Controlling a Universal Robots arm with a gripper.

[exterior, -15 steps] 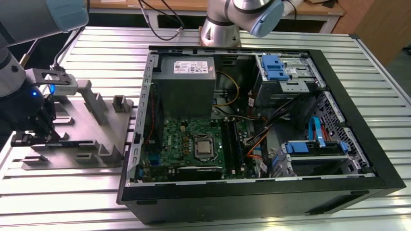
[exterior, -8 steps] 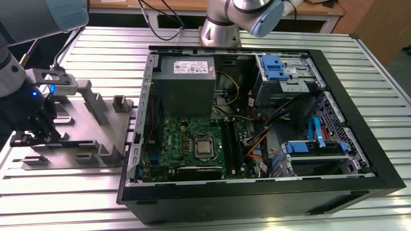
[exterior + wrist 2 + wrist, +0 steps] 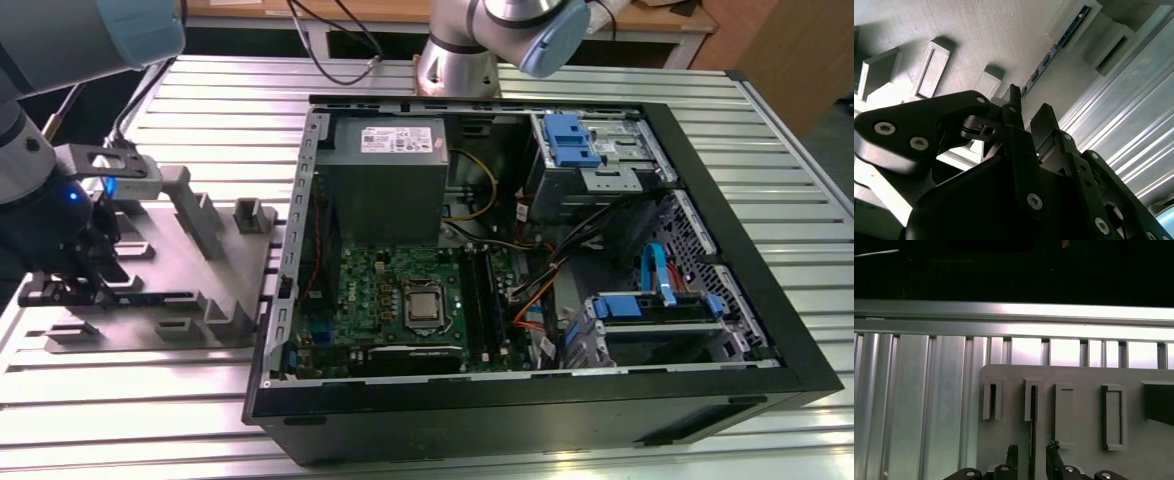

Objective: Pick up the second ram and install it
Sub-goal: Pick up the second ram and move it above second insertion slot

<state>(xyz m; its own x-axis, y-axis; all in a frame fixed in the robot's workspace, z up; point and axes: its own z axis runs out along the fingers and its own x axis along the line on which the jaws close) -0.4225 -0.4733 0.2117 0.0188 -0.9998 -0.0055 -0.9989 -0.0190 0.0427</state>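
The second ram is a thin dark stick standing on edge in a slot of the grey fixture plate. In the second wrist view the ram runs as a narrow strip across the plate. My gripper is open, with one finger on each side of the ram's near end and a small gap on both sides. The second wrist view shows the same open gripper low over the plate. In the exterior view the gripper hangs over the plate at that view's left.
The open black computer case lies at the exterior view's right, with the green motherboard and grey power-supply box inside. Grey blocks stand up from the fixture plate. Ribbed aluminium table surrounds it.
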